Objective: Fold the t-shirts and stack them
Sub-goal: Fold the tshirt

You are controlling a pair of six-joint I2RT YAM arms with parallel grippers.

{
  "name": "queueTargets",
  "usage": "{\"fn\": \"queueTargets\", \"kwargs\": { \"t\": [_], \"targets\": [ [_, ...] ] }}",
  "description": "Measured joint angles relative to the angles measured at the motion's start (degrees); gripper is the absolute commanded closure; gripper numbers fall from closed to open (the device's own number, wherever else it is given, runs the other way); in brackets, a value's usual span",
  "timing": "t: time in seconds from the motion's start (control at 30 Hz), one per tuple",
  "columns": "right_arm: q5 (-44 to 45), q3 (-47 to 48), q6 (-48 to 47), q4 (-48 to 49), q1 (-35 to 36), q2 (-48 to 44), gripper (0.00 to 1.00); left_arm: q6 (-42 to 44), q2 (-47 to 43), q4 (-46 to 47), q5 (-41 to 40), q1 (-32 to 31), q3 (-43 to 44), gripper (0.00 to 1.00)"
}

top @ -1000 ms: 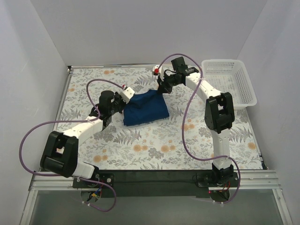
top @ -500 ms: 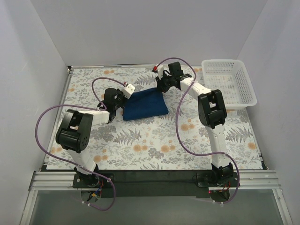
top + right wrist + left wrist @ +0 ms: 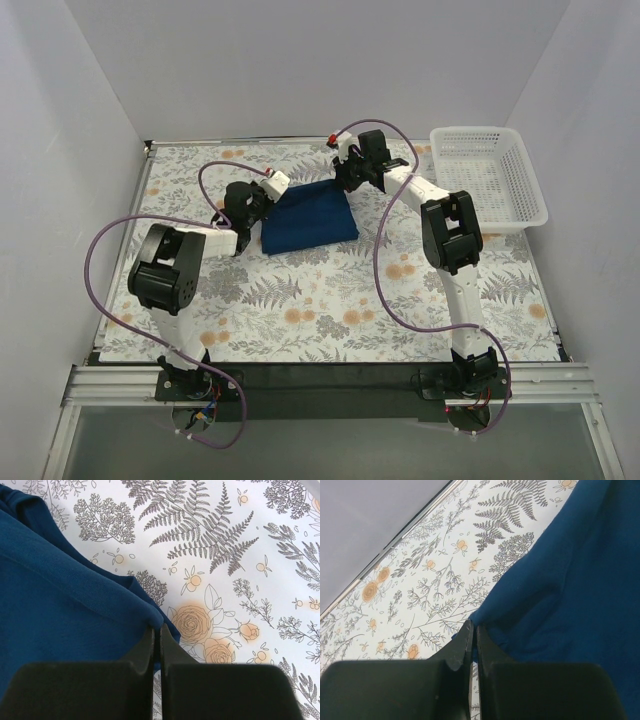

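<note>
Lying folded into a rough rectangle, a navy blue t-shirt (image 3: 308,215) is seen from above on a table (image 3: 300,300) printed with ferns and orange flowers. It is placed to the left of a white lattice basket (image 3: 530,212), apart from it. The basket is set at the far right corner of the table.

The right gripper (image 3: 345,186) is positioned at the far corner of the shirt, on the side nearer the basket. In the right wrist view its jaws are pressed together (image 3: 156,630), and the folded blue edge (image 3: 60,595) is pinched at their tips.

The left gripper (image 3: 266,203) is positioned at the far corner on the side away from the basket. In the left wrist view its jaws are likewise closed (image 3: 472,630), and a sliver of blue cloth (image 3: 570,580) is caught between them where the shirt's corner is held up off the table. No print or label can be made out on the cloth.
</note>
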Motion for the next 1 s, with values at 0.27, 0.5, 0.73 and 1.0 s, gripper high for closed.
{"fn": "queueTargets", "kwargs": {
  "t": [0.27, 0.5, 0.73, 1.0],
  "targets": [
    [1.36, 0.09, 1.77, 1.27, 0.0, 1.01, 0.99, 0.26, 2.6, 1.4, -1.79, 0.17, 0.39, 1.0],
    [1.73, 0.98, 2.99, 2.08, 0.04, 1.97, 0.99, 0.46, 2.8, 2.12, -3.52, 0.17, 0.79, 1.0],
    [2.49, 2.36, 3.69, 2.6, 0.11, 2.27, 0.54, 0.42, 3.91, 2.32, -5.16, 0.17, 1.88, 0.79],
    [9.6, 4.68, 6.05, 3.34, -0.07, 2.1, 0.35, -5.18, 4.11, -1.79, -13.99, 0.26, 7.58, 0.34]
  ]
}}
